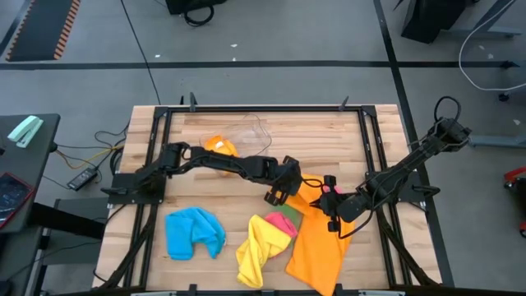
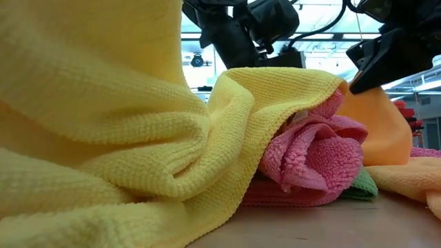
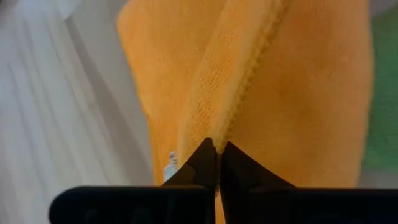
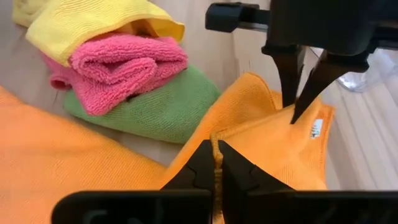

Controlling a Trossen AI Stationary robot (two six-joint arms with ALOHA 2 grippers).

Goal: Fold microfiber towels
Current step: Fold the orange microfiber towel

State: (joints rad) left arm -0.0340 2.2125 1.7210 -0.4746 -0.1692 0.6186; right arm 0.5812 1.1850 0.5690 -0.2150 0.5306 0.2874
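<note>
An orange towel (image 1: 319, 242) lies spread at the table's near right, and both grippers are on its far end. My left gripper (image 1: 297, 189) is shut on a corner beside a white label (image 4: 316, 129). My right gripper (image 1: 329, 215) is shut on its hem a little nearer. A yellow towel (image 1: 259, 247) lies crumpled over a pink one (image 4: 118, 65), which rests on a green one (image 4: 158, 106). A blue towel (image 1: 195, 233) lies bunched at the near left. My left gripper pinches a raised ridge of the orange towel (image 3: 214, 118) between its two fingertips (image 4: 297, 107), close to the labelled corner. The fingers slant down from the table's left. Much of the rest of the towel lies on the table. My right gripper pinches the orange towel's stitched hem (image 4: 215, 142) between its two fingers, coming in low from the table's right. The hem runs from the fingers toward the left gripper. Whether it has one layer or several does not show. The towel rises from the table to the fingers.
A clear plastic tub (image 1: 242, 131) with another orange cloth (image 1: 220, 146) stands at the far middle. The dark frame rails (image 1: 156, 156) run along the table's sides. Bare wood (image 1: 386, 247) shows to the right of the orange towel.
</note>
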